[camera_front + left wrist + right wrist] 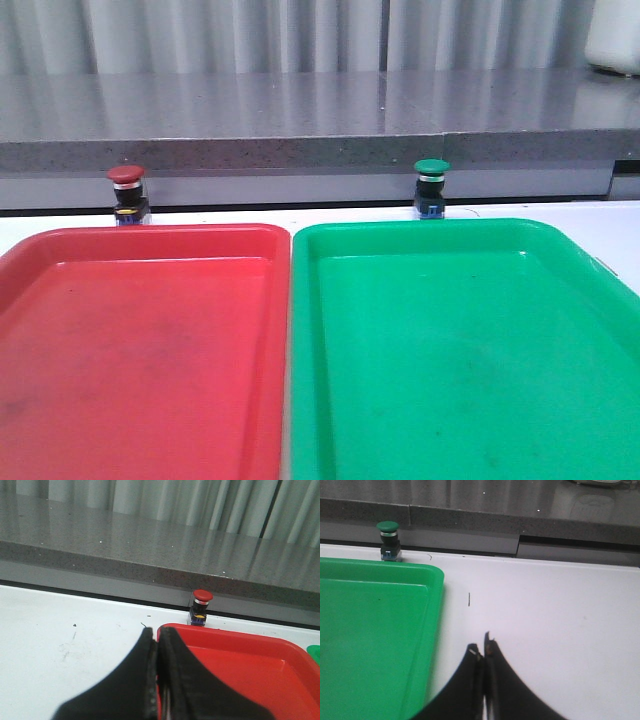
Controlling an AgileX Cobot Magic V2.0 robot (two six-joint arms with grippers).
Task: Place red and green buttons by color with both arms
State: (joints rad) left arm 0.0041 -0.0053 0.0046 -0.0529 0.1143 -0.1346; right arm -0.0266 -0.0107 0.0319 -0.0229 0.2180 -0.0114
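The red button (127,193) stands upright on the white table just behind the red tray (140,340); it also shows in the left wrist view (201,606). The green button (431,187) stands upright behind the green tray (470,350); it also shows in the right wrist view (388,540). My left gripper (156,637) is shut and empty, over the near left edge of the red tray (235,665), well short of the red button. My right gripper (481,647) is shut and empty over bare table to the right of the green tray (370,630). Neither gripper shows in the front view.
A grey stone ledge (320,125) runs along the back of the table, right behind both buttons. The two trays lie side by side, touching, and fill most of the table front. A white object (612,35) sits at the far right on the ledge.
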